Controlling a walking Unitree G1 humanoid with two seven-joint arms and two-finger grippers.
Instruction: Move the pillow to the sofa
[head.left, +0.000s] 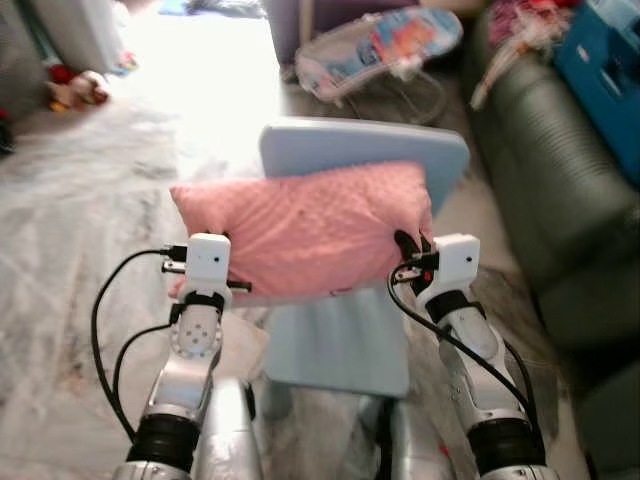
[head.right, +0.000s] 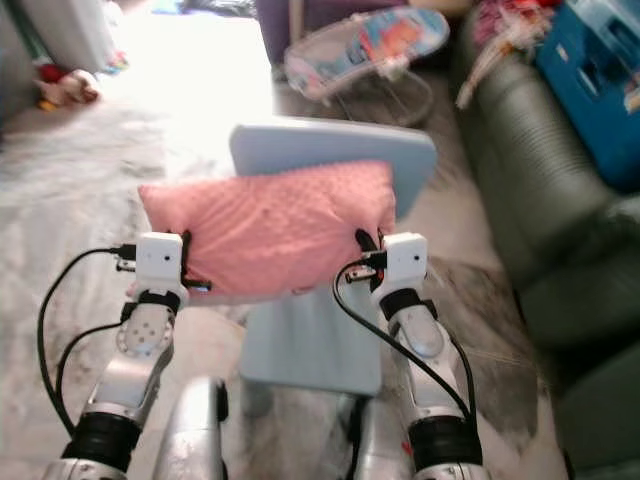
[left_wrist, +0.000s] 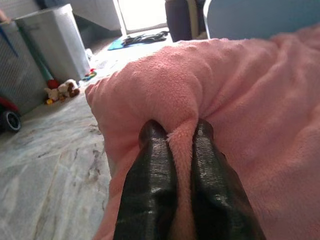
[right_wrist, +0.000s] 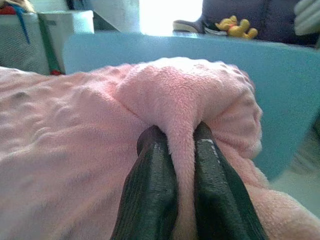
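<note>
A pink fuzzy pillow (head.left: 305, 228) is held up in front of me above a small light blue chair (head.left: 345, 340). My left gripper (left_wrist: 179, 137) is shut on a fold of the pillow's left end. At the other end my right gripper (right_wrist: 178, 134) pinches a fold of the plush fabric. The dark green sofa (head.left: 560, 190) runs along my right side, apart from the pillow. The chair's back (head.left: 365, 145) rises just behind the pillow.
A baby bouncer (head.left: 375, 55) sits on the floor beyond the chair. Blue boxes (head.left: 605, 60) and clutter lie on the sofa's far end. Soft toys (head.left: 75, 88) rest at the far left on the marble floor (head.left: 70, 250).
</note>
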